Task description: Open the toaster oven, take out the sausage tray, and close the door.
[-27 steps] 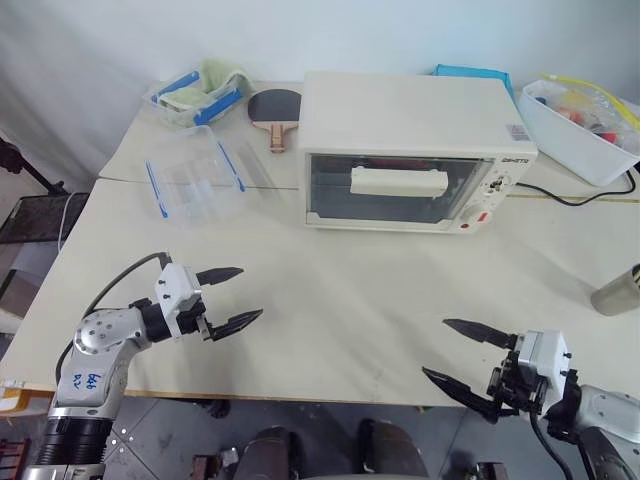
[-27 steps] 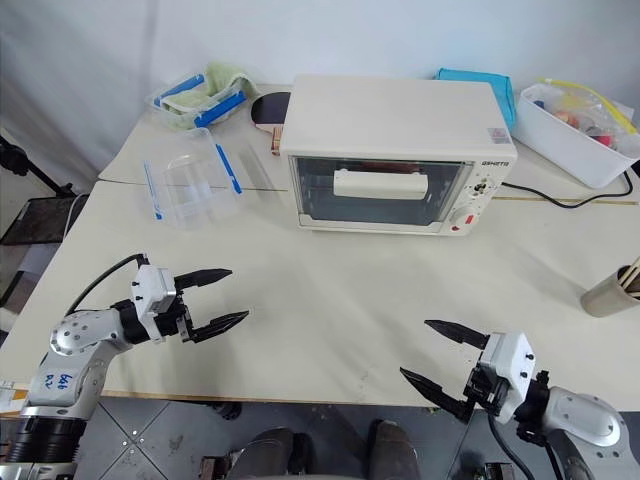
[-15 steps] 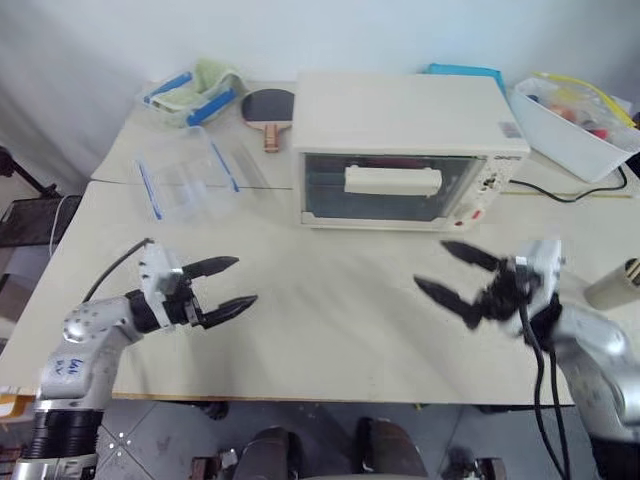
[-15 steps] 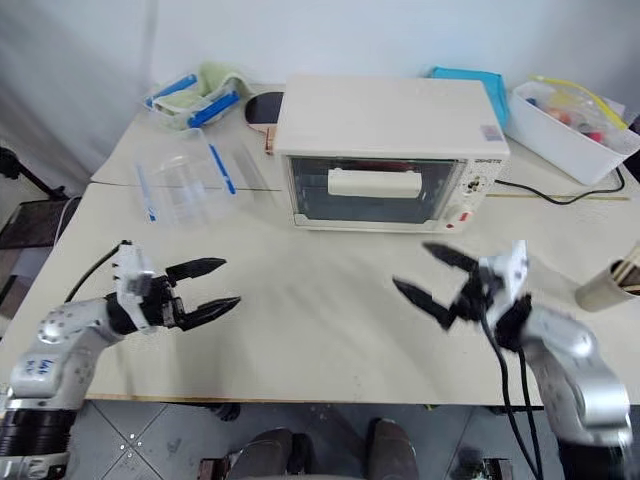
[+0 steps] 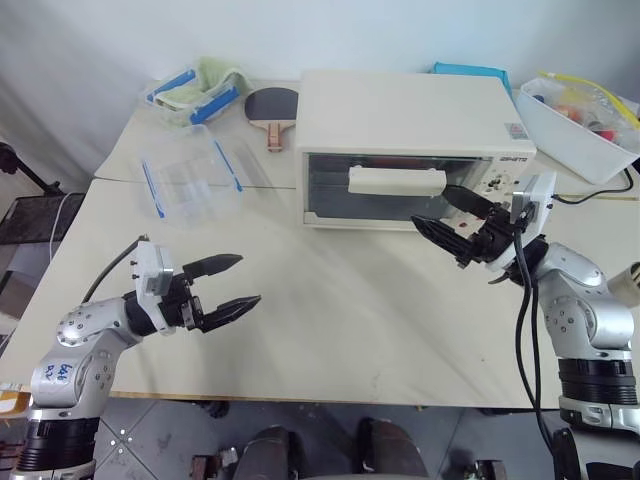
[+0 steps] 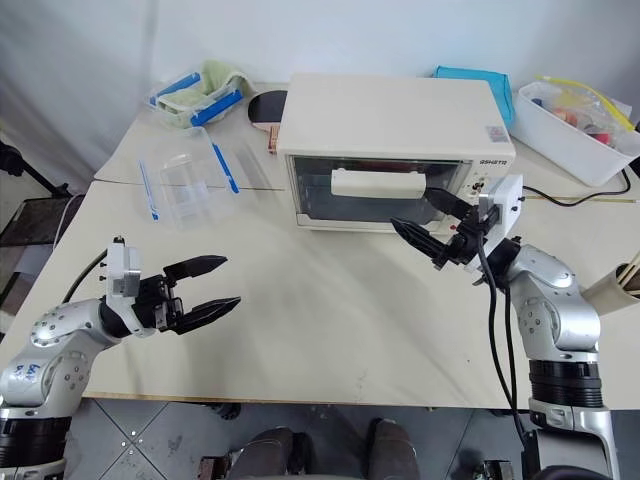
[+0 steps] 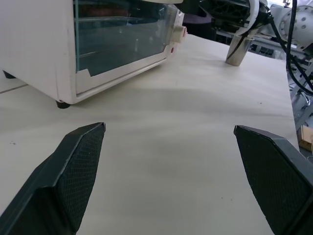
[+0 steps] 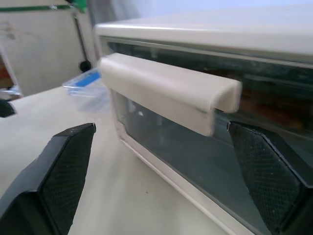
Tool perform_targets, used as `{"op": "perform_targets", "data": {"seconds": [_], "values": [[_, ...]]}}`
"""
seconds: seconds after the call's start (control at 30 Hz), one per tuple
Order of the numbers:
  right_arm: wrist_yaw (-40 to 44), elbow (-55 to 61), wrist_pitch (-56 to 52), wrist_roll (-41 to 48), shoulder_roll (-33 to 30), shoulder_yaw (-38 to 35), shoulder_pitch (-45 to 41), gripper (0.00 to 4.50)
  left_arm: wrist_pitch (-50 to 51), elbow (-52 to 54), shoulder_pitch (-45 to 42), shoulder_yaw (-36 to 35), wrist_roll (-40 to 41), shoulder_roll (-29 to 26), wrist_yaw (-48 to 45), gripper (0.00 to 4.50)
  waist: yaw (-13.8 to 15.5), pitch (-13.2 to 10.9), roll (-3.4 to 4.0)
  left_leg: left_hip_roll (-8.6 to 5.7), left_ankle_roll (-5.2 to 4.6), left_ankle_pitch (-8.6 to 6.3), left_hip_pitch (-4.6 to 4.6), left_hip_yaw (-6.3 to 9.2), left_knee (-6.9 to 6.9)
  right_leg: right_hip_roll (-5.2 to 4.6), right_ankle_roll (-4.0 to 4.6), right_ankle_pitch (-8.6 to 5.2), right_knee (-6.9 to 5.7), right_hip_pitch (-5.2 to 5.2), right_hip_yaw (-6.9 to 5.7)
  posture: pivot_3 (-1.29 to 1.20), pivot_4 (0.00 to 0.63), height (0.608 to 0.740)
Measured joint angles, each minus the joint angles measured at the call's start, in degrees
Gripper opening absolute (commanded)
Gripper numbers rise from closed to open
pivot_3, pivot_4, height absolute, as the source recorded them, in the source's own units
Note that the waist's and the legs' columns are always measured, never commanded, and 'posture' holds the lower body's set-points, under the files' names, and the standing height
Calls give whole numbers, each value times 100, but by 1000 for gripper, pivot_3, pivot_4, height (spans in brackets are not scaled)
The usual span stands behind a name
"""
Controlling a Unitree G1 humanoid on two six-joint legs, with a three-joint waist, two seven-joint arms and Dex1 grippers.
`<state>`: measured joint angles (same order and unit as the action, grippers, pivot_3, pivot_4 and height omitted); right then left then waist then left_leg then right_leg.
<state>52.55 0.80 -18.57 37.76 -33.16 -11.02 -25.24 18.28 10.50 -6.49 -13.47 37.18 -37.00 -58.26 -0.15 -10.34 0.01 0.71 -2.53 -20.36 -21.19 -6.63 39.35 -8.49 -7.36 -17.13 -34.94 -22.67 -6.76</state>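
1. Head camera, both eyes: a large boxy cream-white toaster oven (image 5: 415, 145) stands toward the back of a pale table (image 5: 330, 310). Its door (image 5: 390, 190), a wide glass panel in a cream frame, is shut, and its chunky cream bar handle (image 5: 396, 181) sits across the upper glass. The right gripper (image 5: 452, 212) hovers just in front of the right end of that handle, its two black fingers spread wide and holding nothing. The left gripper (image 5: 228, 284) hangs over bare table well apart from the oven, equally wide and empty. To the oven's left lies a clear plastic container with blue clips (image 5: 190, 176).

2. Left wrist camera: the oven's glass front (image 7: 122, 41) shows between the two spread fingertips (image 7: 78, 164), some way off. The sausage tray cannot be made out clearly behind the glass.

3. Right wrist camera: the handle fills the space between the open fingers (image 8: 68, 161), close but not touched. Something reddish shows dimly through the glass; it may be the sausages.

4. Judged step: the approach to open the door. The next move calls for closing the right fingers around the bar, then pulling it out and down.
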Motion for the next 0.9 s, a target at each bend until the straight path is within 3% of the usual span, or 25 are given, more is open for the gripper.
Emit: {"op": "perform_targets", "data": {"seconds": [0.23, 0.37, 0.5, 0.73, 0.9], "values": [[806, 591, 199, -231, -305, 206, 733, 4500, 314, -23, -325, -4, 158, 186, 281, 4474, 5, 0, 0, 2, 0, 0, 0, 0, 1, 2, 0, 0, 1, 0, 0, 0, 150, 740], [1119, 677, 743, -693, -466, 361, 1144, 4500, 524, -209, -946, -73, 414, 366, 516, 3664, 7, 0, 0, 1, 2, 1, 2, -2, 2, 3, 0, 0, -2, 0, 1, 0, 150, 740], [1287, 623, 1311, -1098, -494, 408, 1325, 4500, 400, -769, -1434, 35, 214, 523, 561, 2459, 12, 0, -1, -3, 2, 1, 2, -3, 1, 5, -1, 0, 1, 1, -6, 0, 150, 740], [1303, 411, 1840, -1345, -464, 443, 1257, 4500, -417, -2262, -2635, 671, -677, 1304, 632, 192, 24, -3, -6, -2, 1, 1, -2, -2, 20, 7, -4, 2, -2, 6, -10, 0, 150, 740], [1293, 323, 2100, -1416, -446, 450, 1262, 4500, -875, -3045, -3194, 976, -1118, 1817, 641, 24, 27, -4, -7, -3, 0, 1, -6, -1, 23, 8, -4, 2, -2, 7, -13, 0, 150, 740]]}}
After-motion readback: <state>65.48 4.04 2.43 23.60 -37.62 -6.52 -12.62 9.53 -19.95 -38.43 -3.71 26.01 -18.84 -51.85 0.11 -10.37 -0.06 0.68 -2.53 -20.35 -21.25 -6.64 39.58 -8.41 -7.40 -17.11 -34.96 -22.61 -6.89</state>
